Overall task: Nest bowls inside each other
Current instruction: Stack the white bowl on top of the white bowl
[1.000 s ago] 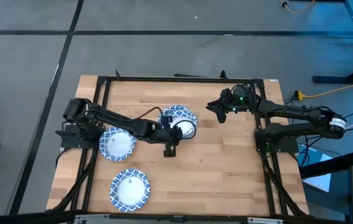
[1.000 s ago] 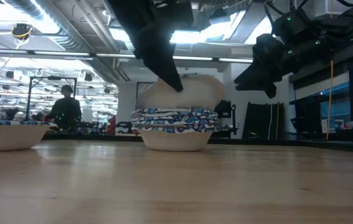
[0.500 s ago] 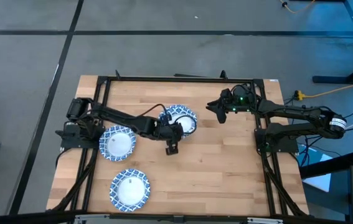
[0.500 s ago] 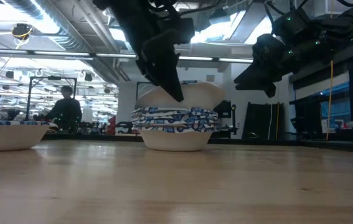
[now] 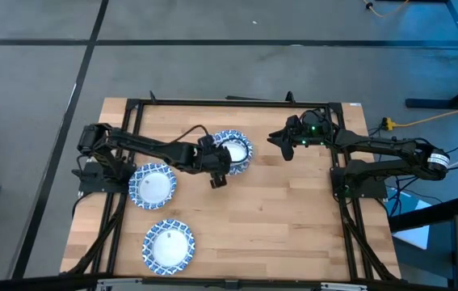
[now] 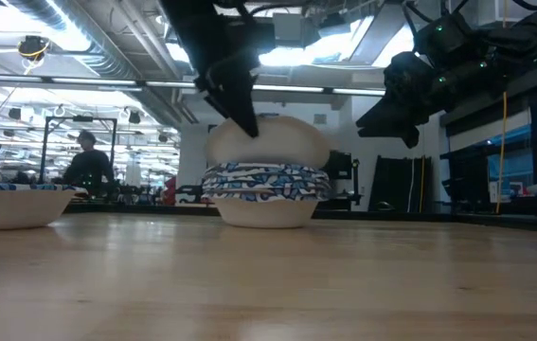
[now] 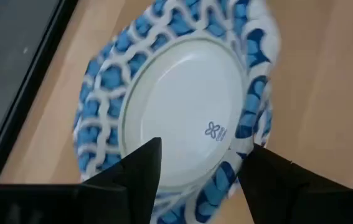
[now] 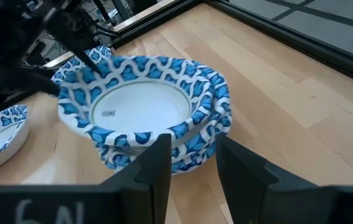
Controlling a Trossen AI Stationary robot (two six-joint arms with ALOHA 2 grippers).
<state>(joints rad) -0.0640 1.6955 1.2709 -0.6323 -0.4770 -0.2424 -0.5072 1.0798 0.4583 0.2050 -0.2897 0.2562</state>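
A stack of bowls [image 5: 237, 148] with white centres and blue-and-white rims rests on its bottom bowl on the wooden table, far of the middle. In the right wrist view the top bowl [image 8: 142, 106] sits a little off-centre, and lower rims [image 8: 221, 118] show beside it. My left gripper [image 5: 224, 159] is open just above the stack's near-left rim [image 7: 182, 186], still at the top bowl's raised rim in the low view [image 6: 247, 125]. My right gripper [image 5: 278, 143] hovers to the right of the stack, open by a narrow gap [image 8: 192, 146], with nothing between its fingers.
Two single bowls stand on the table's left half, one [image 5: 153, 186] at the left side and one [image 5: 168, 245] near the front edge. A black frame [image 5: 229, 103] runs round the table. Bare wood lies on the near right [image 5: 293, 226].
My left gripper has carried the top bowl toward the table's far side and is now opening. The bowl, held just near-right of the stack a second ago, now tilts over the stack.
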